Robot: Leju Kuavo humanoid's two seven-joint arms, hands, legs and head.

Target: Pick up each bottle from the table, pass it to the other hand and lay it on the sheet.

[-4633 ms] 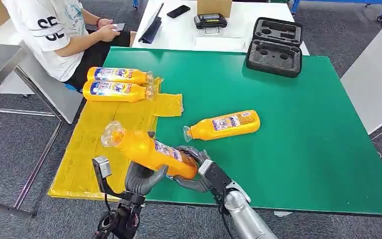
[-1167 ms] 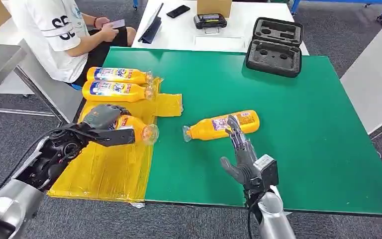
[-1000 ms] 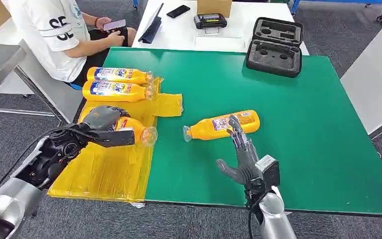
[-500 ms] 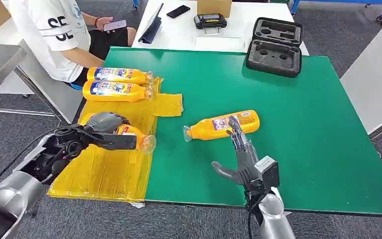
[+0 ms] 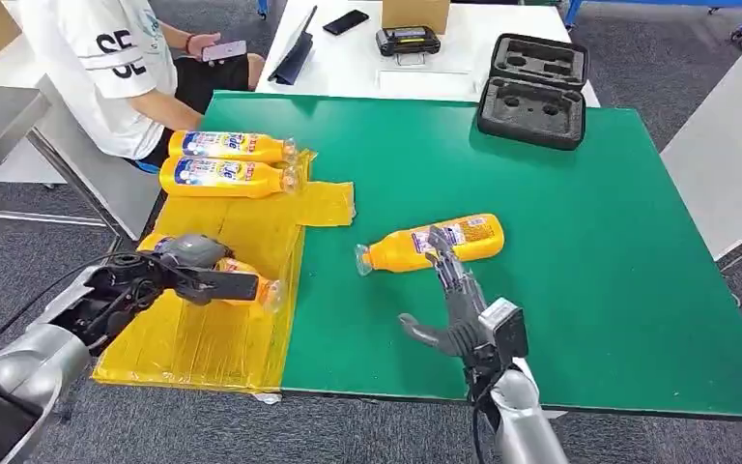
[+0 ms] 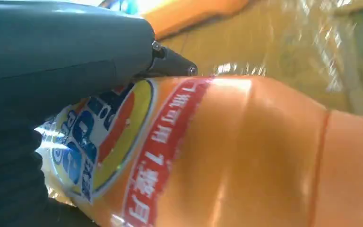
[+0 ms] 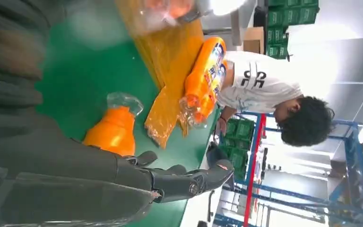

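Lowered over the last second from just above the yellow sheet [image 5: 203, 333] almost onto it: the orange bottle [image 5: 243, 283], gripped in the left hand [image 5: 185, 263], so probably close to release beside the two bottles [image 5: 227, 162] already laid there. Meanwhile reaching with the right hand [image 5: 452, 307], fingers spread and empty, over the last bottle [image 5: 431, 242] lying on the green table [image 5: 589, 251]. Around it, a person [image 5: 106, 58] seated at the far left corner, a black foam case [image 5: 531, 89], grey carpet.

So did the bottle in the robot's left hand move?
Yes. The held bottle has come down and toward the robot, away from the two bottles lying at the far end of the yellow sheet.
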